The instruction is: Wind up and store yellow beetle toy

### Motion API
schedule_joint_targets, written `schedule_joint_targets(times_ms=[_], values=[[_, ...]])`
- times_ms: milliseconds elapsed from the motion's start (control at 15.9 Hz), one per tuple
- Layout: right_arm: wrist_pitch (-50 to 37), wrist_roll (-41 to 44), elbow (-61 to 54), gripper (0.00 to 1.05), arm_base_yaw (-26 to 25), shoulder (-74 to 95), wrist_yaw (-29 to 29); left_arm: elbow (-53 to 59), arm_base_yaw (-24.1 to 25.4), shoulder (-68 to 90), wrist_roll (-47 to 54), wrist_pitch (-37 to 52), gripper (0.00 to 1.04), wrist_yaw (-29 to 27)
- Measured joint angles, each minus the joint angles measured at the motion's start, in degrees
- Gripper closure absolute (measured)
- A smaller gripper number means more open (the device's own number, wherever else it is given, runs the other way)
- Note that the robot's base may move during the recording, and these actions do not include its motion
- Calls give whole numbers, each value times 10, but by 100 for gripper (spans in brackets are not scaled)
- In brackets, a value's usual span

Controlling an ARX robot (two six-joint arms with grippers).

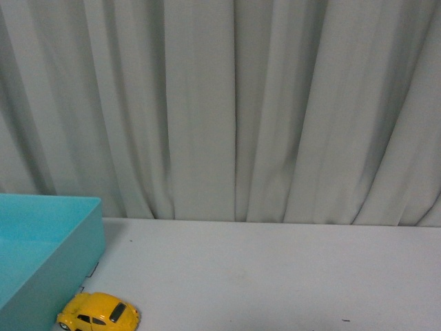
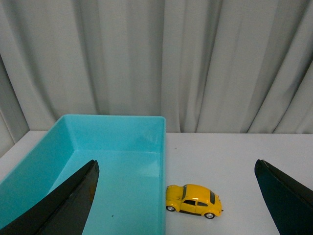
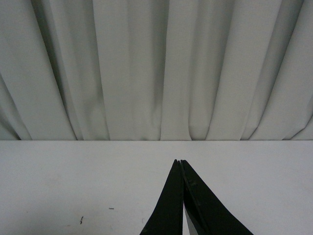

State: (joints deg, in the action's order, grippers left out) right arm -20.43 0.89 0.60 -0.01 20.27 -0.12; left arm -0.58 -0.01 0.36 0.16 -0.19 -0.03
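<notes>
At the far left of the front view stands a turquoise box (image 1: 48, 255), cut by the picture edge, so only its right wall and a part of its inside are seen. The left wrist view gives more of it (image 2: 117, 161): three walls and the smooth inner floor, open at the top.

Just to the right of the box's near corner, on the white surface (image 1: 275, 276), stands the yellow beetle toy (image 1: 98, 312). It is upright on its wheels, in the near left part of the scene. In the front view its lower part is cut off by the picture edge, and I cannot tell there if it touches the box. The left wrist view shows the whole toy (image 2: 193, 200), with its left end right up against the box wall.

The left claw (image 2: 176, 166) shows only in its own wrist view. Its two dark fingers (image 2: 63, 205) are wide apart, one over the box and the other over the bare surface to the right of the toy, and they hold nothing.

The right claw (image 3: 179, 164) shows only in the right wrist view. Its fingers are pressed together with nothing between them, above bare white surface with a few small dark specks (image 3: 81, 220).

Behind everything hangs a pale grey curtain (image 1: 234, 103) in long folds.
</notes>
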Motion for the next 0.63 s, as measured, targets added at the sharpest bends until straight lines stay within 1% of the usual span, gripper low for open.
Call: schedule_joint_targets(times_ms=[188, 565, 628], values=[[45, 0, 0, 103, 0, -45, 0, 0, 0, 0, 0, 0, 7, 0], [105, 0, 0, 103, 0, -103, 0, 0, 0, 0, 0, 0, 7, 0], [156, 0, 1, 103, 0, -135, 0, 0, 0, 0, 0, 0, 7, 0]])
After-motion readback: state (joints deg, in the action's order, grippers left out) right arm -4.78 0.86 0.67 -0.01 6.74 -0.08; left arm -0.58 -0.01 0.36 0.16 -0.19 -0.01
